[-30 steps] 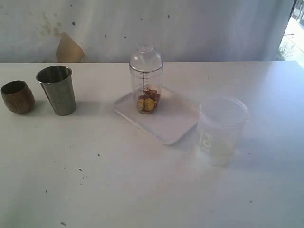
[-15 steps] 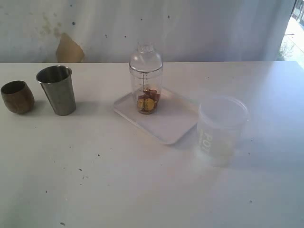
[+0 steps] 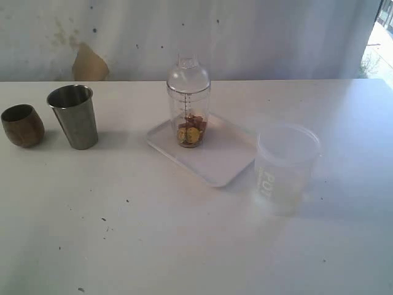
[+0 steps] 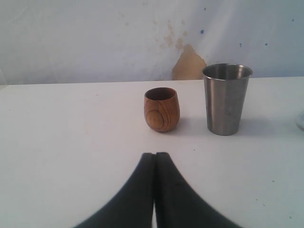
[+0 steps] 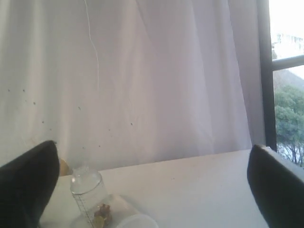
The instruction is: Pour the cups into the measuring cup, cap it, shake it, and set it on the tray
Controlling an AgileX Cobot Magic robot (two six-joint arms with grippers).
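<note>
The clear measuring cup (image 3: 188, 103) with black marks stands upright on the white tray (image 3: 221, 158), a domed clear cap on it and brown and yellow bits at its bottom. It also shows in the right wrist view as the measuring cup (image 5: 90, 194). The steel tumbler (image 3: 73, 115) and the brown wooden cup (image 3: 22, 125) stand at the far left of the table. In the left wrist view the wooden cup (image 4: 161, 109) and tumbler (image 4: 226, 98) stand ahead of my shut, empty left gripper (image 4: 154, 156). My right gripper (image 5: 152, 185) is open, holding nothing. Neither arm shows in the exterior view.
A wider frosted plastic tub (image 3: 285, 166) with lettering stands just right of the tray. A white curtain hangs behind the table, and a window (image 5: 287, 80) lies off to the right. The white table (image 3: 184, 239) has small dark specks.
</note>
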